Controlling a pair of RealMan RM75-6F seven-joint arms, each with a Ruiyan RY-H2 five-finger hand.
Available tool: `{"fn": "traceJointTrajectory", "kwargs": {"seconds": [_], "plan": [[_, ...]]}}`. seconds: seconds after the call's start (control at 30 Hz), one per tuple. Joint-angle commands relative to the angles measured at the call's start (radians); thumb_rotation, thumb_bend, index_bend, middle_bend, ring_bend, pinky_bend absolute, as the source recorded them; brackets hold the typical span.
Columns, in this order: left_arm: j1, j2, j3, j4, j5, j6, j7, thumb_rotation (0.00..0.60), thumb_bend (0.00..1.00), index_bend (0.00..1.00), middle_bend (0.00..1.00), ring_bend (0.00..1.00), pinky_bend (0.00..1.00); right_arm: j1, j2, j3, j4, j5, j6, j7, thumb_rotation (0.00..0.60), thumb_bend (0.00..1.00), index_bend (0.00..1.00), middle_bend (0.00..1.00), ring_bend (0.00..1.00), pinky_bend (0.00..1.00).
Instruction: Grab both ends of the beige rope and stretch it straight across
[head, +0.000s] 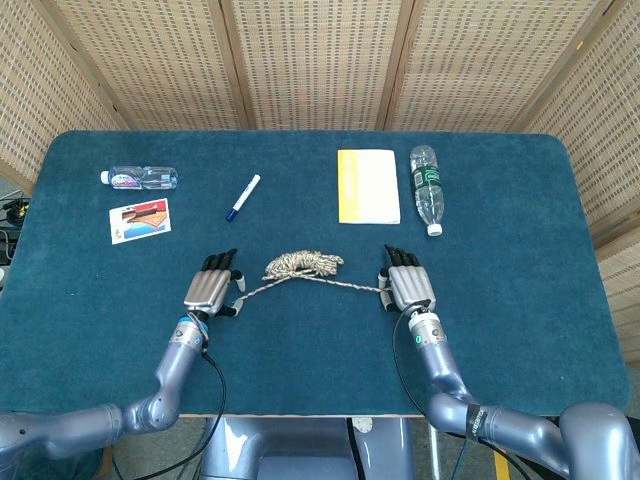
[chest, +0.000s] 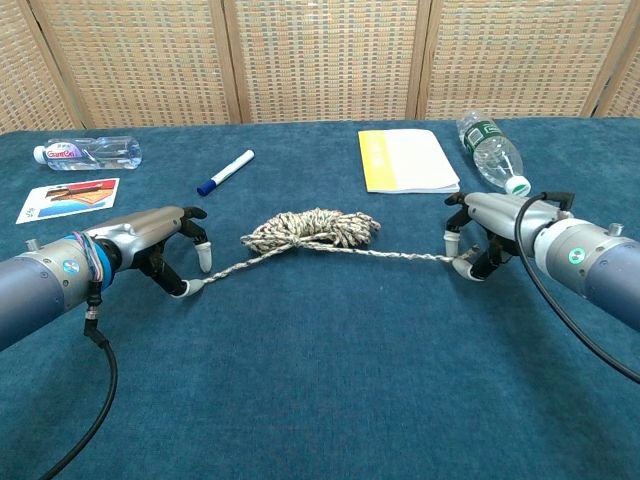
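Note:
The beige rope (head: 303, 264) lies bundled mid-table, with one strand trailing to each side. In the chest view the bundle (chest: 312, 229) sits between both hands. My left hand (head: 213, 284) rests palm down at the left strand's end. Its thumb tip touches that end while the other fingers (chest: 205, 256) hover a little above the strand, still apart. My right hand (head: 405, 282) is curled over the right strand's end (chest: 458, 260) and pinches it between thumb and index finger. Both strands lie slack on the table.
At the back stand a yellow notebook (head: 368, 185), a green-labelled bottle (head: 426, 187), a blue marker (head: 243, 196), a clear bottle (head: 139, 178) and a picture card (head: 140, 220). The blue cloth table (head: 320, 360) is walled by wicker screens.

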Motion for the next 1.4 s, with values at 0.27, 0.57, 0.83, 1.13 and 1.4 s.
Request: {"fn": "traceJointTrajectory", "kwargs": {"seconds": [0.27, 0.57, 0.83, 1.13, 1.4], "plan": [[-0.001, 0.001, 0.009, -0.007, -0.009, 0.009, 0.013, 0.600, 0.37, 0.53, 0.00, 0.00, 0.00, -0.001, 0.004, 0.000, 0.000, -0.002, 0.000, 0.002, 0.600, 0.47, 0.64, 0.00, 0.00, 0.09], [-0.008, -0.003, 0.007, -0.005, -0.031, 0.011, 0.030, 0.600, 0.37, 0.53, 0.00, 0.00, 0.00, -0.002, 0.005, -0.001, 0.001, -0.004, -0.001, 0.004, 0.600, 0.47, 0.64, 0.00, 0.00, 0.09], [-0.015, -0.009, 0.005, 0.010, -0.055, -0.003, 0.032, 0.600, 0.37, 0.53, 0.00, 0.00, 0.00, -0.002, 0.006, -0.001, 0.002, -0.004, -0.002, 0.006, 0.600, 0.47, 0.64, 0.00, 0.00, 0.09], [-0.019, -0.011, 0.012, 0.016, -0.058, -0.007, 0.036, 0.600, 0.37, 0.54, 0.00, 0.00, 0.00, -0.003, 0.006, -0.001, -0.002, -0.002, 0.000, 0.004, 0.600, 0.47, 0.64, 0.00, 0.00, 0.09], [-0.023, -0.010, 0.011, 0.021, -0.071, -0.004, 0.045, 0.600, 0.39, 0.59, 0.00, 0.00, 0.00, -0.003, 0.010, 0.001, -0.007, -0.003, 0.004, 0.005, 0.600, 0.47, 0.64, 0.00, 0.00, 0.09]]}}
